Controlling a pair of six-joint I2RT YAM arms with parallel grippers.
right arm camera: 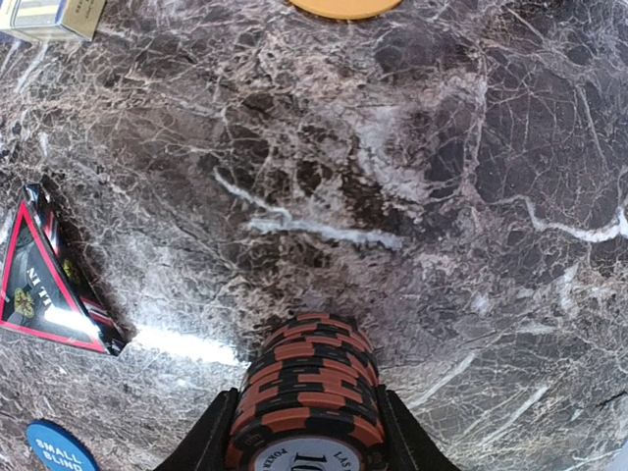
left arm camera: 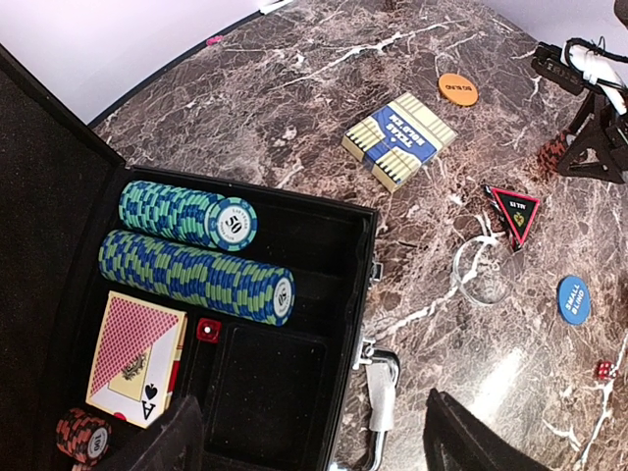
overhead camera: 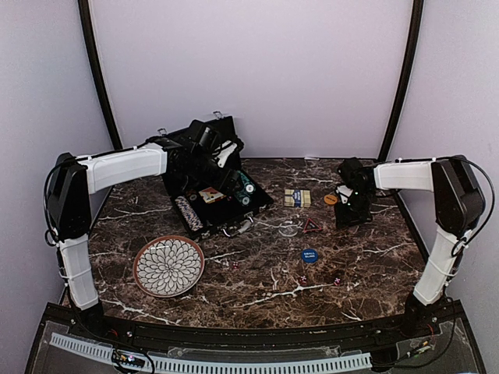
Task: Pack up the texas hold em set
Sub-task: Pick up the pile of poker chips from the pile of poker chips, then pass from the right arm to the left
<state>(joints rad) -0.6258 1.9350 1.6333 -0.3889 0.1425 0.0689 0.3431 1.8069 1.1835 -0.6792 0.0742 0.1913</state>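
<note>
1. Top external view: a dark brown, white-veined marble tabletop (overhead camera: 265,276) stood between plain white walls (overhead camera: 257,70).
2. The open black hard briefcase (overhead camera: 230,210) lay far left on it.
3. The left gripper (left arm camera: 314,437) hung above the case, fingers spread wide, empty.
4. The right gripper (right arm camera: 306,437) clasped an orange-and-black striped chip stack (right arm camera: 309,378) over the marble.

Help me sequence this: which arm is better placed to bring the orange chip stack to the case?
Right. The right gripper clasps the orange chip stack between its fingers, while the left gripper hangs open and empty over the case.
</note>
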